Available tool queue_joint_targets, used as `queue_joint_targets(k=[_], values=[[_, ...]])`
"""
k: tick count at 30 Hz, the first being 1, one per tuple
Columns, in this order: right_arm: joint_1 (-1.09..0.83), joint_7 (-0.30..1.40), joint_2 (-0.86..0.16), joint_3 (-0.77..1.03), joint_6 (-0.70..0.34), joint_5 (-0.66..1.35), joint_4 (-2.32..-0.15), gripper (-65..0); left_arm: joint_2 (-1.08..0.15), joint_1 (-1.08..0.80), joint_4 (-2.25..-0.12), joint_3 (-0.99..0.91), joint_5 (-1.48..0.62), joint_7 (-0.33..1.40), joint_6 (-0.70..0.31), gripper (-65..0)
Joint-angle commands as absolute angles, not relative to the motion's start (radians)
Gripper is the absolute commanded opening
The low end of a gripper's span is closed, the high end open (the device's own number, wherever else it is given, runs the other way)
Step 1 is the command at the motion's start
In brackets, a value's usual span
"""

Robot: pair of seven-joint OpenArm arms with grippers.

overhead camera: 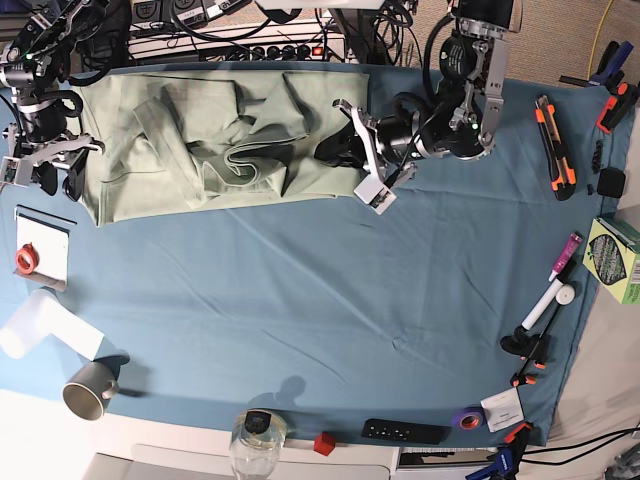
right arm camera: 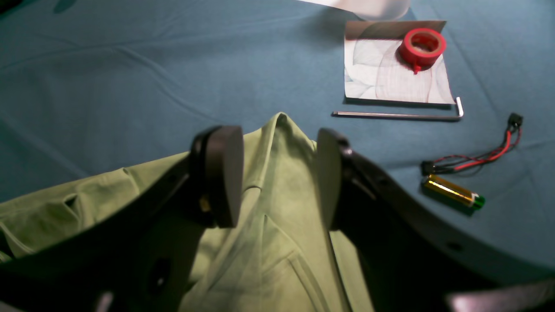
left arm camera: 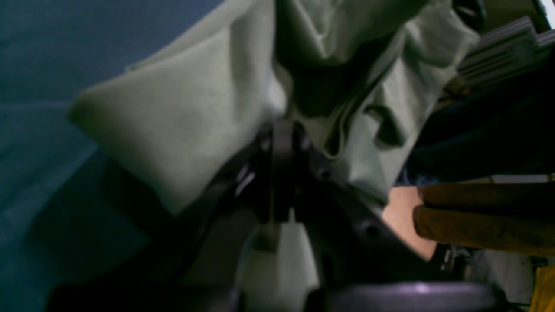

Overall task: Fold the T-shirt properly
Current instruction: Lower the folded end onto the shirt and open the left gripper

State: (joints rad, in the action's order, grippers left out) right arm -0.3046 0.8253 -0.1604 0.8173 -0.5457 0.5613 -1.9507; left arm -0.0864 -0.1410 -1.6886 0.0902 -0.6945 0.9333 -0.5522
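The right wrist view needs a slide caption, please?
Open right gripper straddling the T-shirt corner on the blue cloth.

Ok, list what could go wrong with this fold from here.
1. The left end effector is shut on a bunched edge of the T-shirt; pulling may drag several layers and crumple it further.
2. The right end effector is open around a corner, gripping nothing, so that side may lag.
3. The shirt already lies creased in the middle, so folding now may lock wrinkles in.

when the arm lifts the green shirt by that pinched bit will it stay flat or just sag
Probably sag: the T-shirt already lies in soft bunched folds. Cloth droops around the shut left gripper, so it looks limp. Dragging likely stretches it rather than sliding it whole.
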Motion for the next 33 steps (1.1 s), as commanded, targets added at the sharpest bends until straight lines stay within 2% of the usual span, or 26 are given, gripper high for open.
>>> queue_joint_targets(k=[1, 8, 11, 15, 19, 21, 24, 26, 33], values=[[-0.299, 0.792, -0.175, 0.824, -0.545, 0.575, -1.968, -37.4, -0.083, -0.133, -1.706, 0.089, -0.709, 0.907, -0.557, -65.0], [-0.299, 0.789, -0.175, 0.824, -0.545, 0.575, -1.968, -37.4, -0.08, -0.155, -1.706, 0.119, -0.709, 0.905, -0.505, -65.0], [-0.299, 0.787, -0.175, 0.824, -0.545, 0.575, -1.968, -37.4, -0.079, -0.155, -1.706, 0.174, -0.656, 0.885, -0.498, -65.0], [-0.299, 0.787, -0.175, 0.824, -0.545, 0.575, -1.968, -37.4, -0.078, -0.155, -1.706, 0.267, -0.549, 0.839, -0.428, -65.0], [-0.299, 0.787, -0.175, 0.824, -0.545, 0.575, -1.968, -37.4, -0.078, -0.155, -1.706, 0.368, -0.562, 0.85, -0.415, -65.0], [-0.299, 0.787, -0.175, 0.824, -0.545, 0.575, -1.968, -37.4, -0.078, -0.155, -1.706, 0.421, -0.604, 0.861, -0.463, -65.0], [-0.299, 0.787, -0.175, 0.824, -0.545, 0.575, -1.968, -37.4, -0.078, -0.154, -1.706, 0.484, -0.709, 0.884, -0.629, -65.0], [-0.299, 0.787, -0.175, 0.824, -0.545, 0.575, -1.968, -37.4, -0.078, -0.153, -1.706, 0.511, -0.77, 0.898, -0.698, -65.0], [-0.299, 0.788, -0.175, 0.824, -0.545, 0.575, -1.968, -37.4, -0.061, -0.147, -1.707, 0.465, -0.814, 0.92, -0.698, -65.0]])
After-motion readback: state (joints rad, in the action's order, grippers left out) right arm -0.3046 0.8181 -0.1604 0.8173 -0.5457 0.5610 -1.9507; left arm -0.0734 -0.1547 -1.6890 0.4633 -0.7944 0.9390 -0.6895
